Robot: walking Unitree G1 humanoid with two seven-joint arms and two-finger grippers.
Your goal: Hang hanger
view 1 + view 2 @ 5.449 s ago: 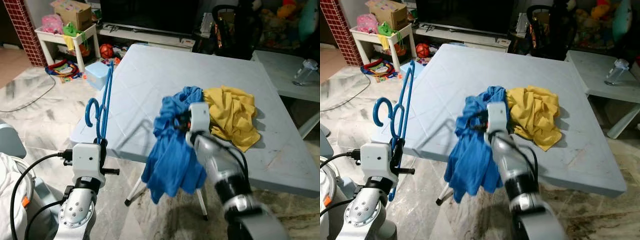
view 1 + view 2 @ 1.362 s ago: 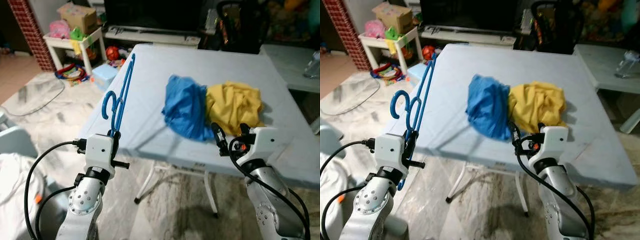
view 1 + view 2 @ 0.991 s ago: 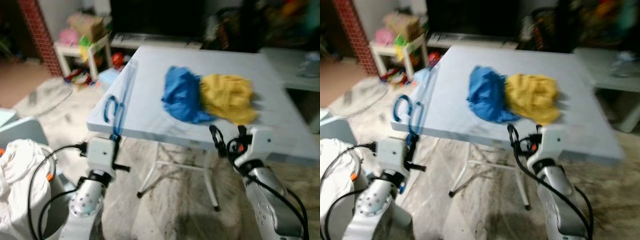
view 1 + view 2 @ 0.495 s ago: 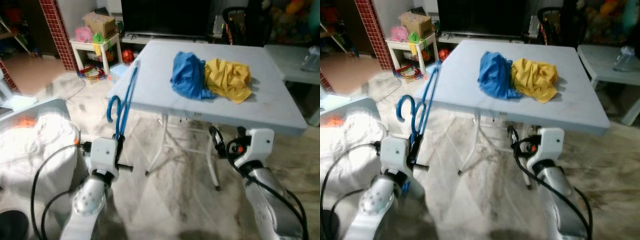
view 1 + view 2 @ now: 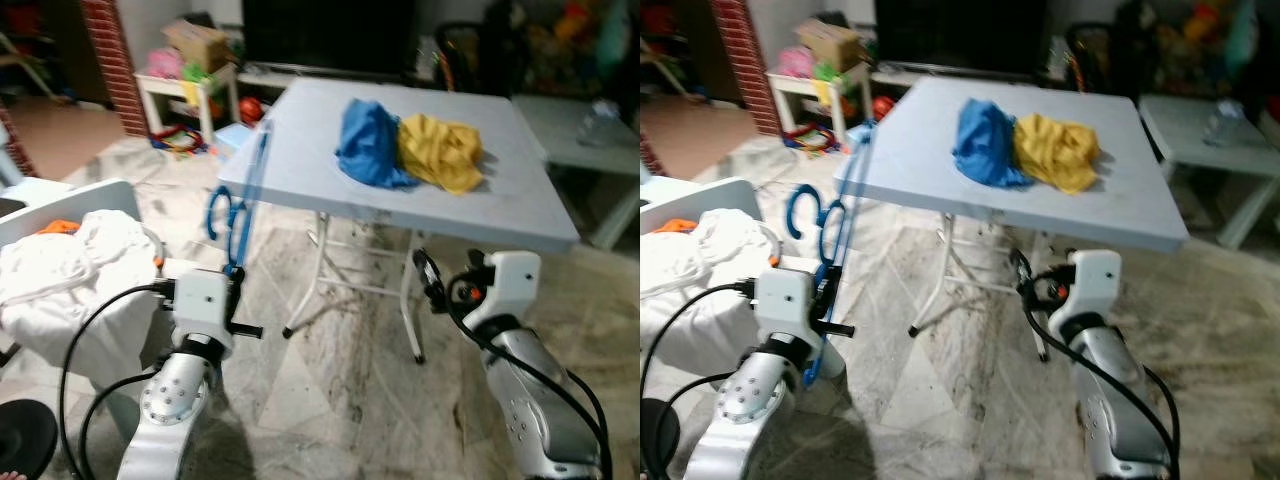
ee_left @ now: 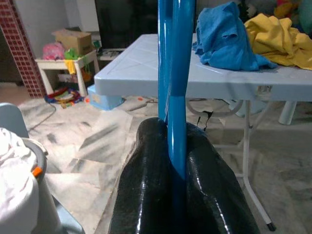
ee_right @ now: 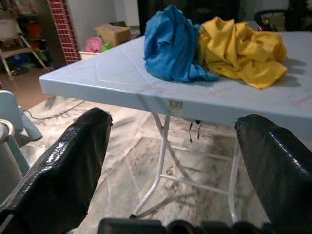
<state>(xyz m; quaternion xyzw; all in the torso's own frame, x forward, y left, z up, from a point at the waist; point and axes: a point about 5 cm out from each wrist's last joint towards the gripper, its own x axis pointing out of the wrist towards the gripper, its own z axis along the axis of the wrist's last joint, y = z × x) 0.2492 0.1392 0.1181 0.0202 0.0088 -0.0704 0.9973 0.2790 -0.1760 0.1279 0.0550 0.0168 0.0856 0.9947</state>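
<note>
A blue hanger stands upright, clenched in the left gripper (image 6: 175, 161), well short of the table (image 5: 500, 215). The right gripper (image 7: 175, 161) gapes empty, facing that table.

Dim indoor light; both eye views are softly motion-blurred, the background dark. Wrist views are sharper, with glare on the table (image 6: 146, 78).

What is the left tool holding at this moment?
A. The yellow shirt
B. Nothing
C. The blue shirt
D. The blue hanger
D: the left tool is shut on the blue hanger, while the blue shirt and yellow shirt lie on the table.
</note>
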